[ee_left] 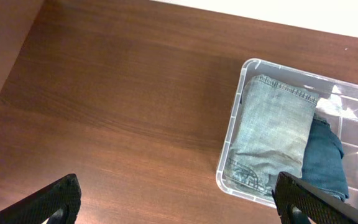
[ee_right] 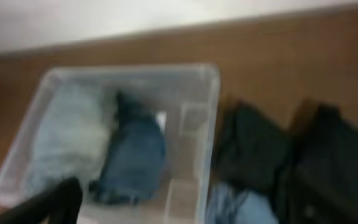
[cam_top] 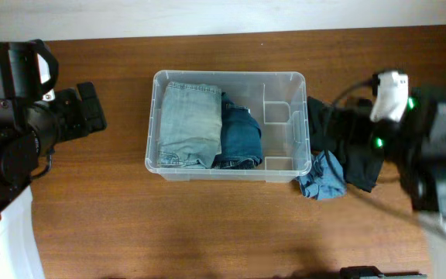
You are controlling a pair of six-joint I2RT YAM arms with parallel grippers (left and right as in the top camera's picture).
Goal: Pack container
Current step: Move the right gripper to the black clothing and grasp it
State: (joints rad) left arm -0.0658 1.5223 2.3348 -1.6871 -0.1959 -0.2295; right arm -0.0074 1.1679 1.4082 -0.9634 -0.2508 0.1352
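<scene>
The left claw stands wide, its two black fingers far apart at the lower corners of the left wrist view, with nothing between them; under it lies the bare brown wooden surface. In the overhead view this claw sits at the left of the frame, well apart from the large clear plastic rectangular container, which stands at the middle of the frame. In its left part lies a folded pale blue denim garment, touching a darker blue denim garment on its right; the container's right part shows only its moulded recesses. The right claw is blurred; one dark finger shows at lower left and the other may be lost against dark cloth, so I cannot tell how it stands. Just right of the container lie a crumpled black garment and a small blue-grey cloth.
</scene>
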